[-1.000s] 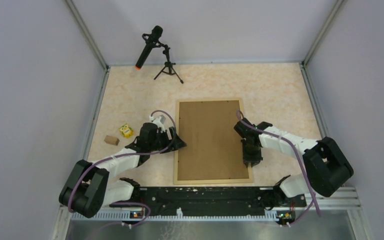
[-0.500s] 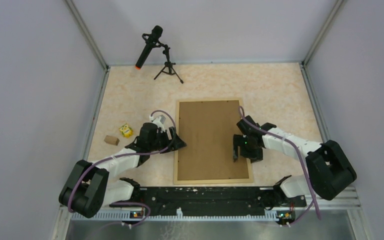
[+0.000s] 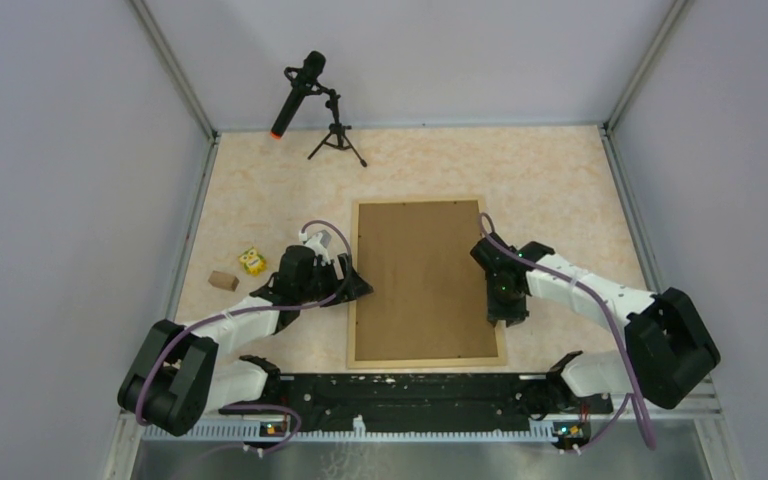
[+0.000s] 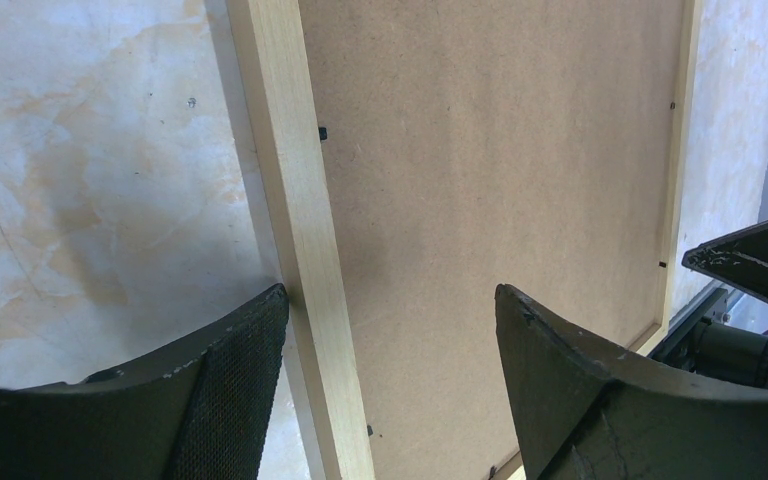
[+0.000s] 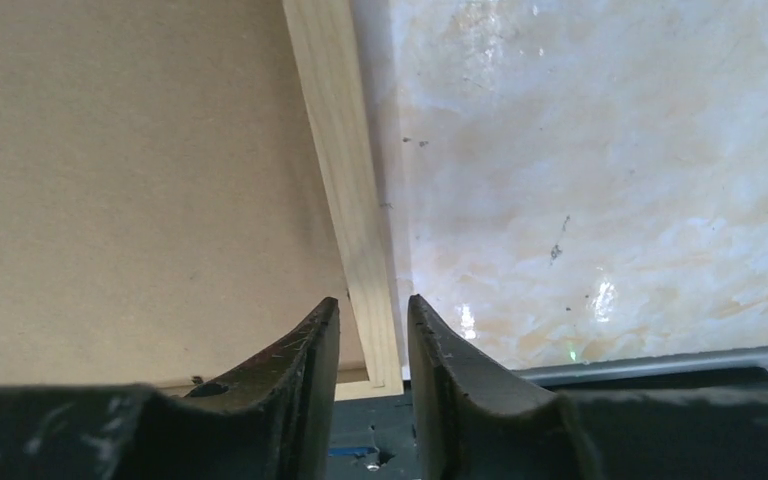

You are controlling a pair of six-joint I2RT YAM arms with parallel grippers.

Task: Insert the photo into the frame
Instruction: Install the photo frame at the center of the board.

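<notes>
The frame [image 3: 425, 362] lies face down on the table [image 3: 560, 180], near the arms, with the brown board [image 3: 420, 280] filling its back. The photo shows in no view - perhaps it is under the board.

The step seems to be fixing the back. The left gripper [image 4: 390, 300] has its fingers spread wide across the left rail, holding nothing; it should steady that rail. The right gripper [image 5: 372, 305] stands over the right rail with fingers nearly together - if they pinch the rail, I cannot tell. It should work low along the rail, without lifting the frame.

The rails are thin pale wood, with small dark clips [image 4: 322, 132] on the inner edge.
</notes>
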